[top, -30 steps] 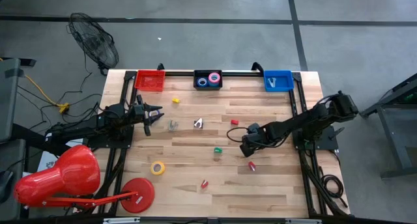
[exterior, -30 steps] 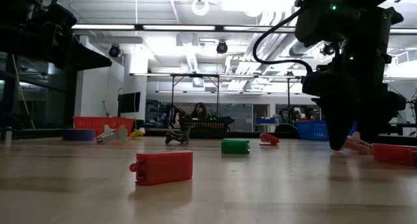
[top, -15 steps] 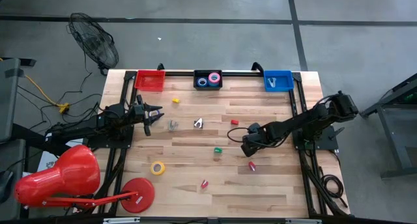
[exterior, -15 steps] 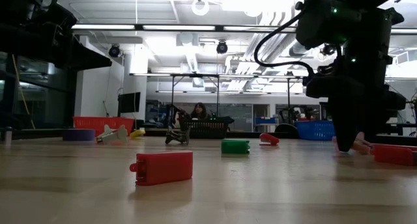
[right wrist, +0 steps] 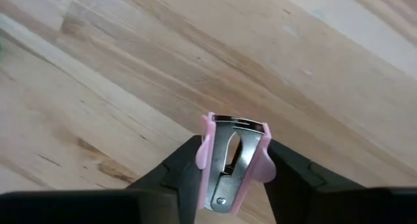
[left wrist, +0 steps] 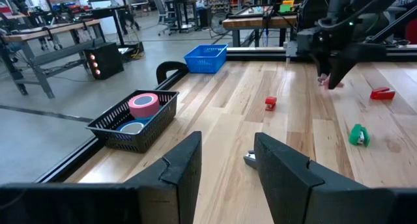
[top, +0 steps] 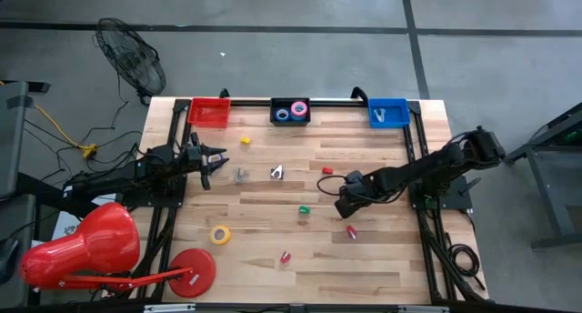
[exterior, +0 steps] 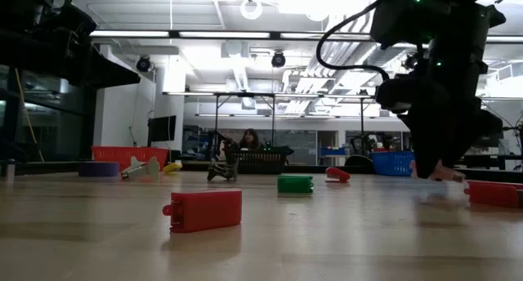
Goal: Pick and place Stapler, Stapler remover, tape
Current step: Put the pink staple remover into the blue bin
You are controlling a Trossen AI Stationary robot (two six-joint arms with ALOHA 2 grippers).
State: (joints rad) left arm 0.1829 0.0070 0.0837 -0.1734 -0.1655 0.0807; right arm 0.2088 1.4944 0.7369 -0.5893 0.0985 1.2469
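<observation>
My right gripper is at the table's middle right, pointing steeply down and shut on a pink stapler remover, which the low view also shows. My left gripper waits open at the table's left, level, with nothing between its fingers. A yellow tape roll lies flat near the front left. Pink and blue tape rolls sit in the black bin. Small staplers lie on the wood: red, red, red and green. Two metal stapler removers lie near the left gripper. My right gripper pinches the stapler remover by its two pink side grips, one finger on each side. The fingers come from above, slanting steeply down, and lie across the remover. In the low view the remover hangs just clear of the table.
A red bin, a black bin and a blue bin stand along the far edge. A red lamp with a flat red base sits at the front left. A small yellow piece lies near the red bin.
My right gripper has shut its wide-open fingers on the pink stapler remover and has risen slightly, taking the remover just off the wood.
</observation>
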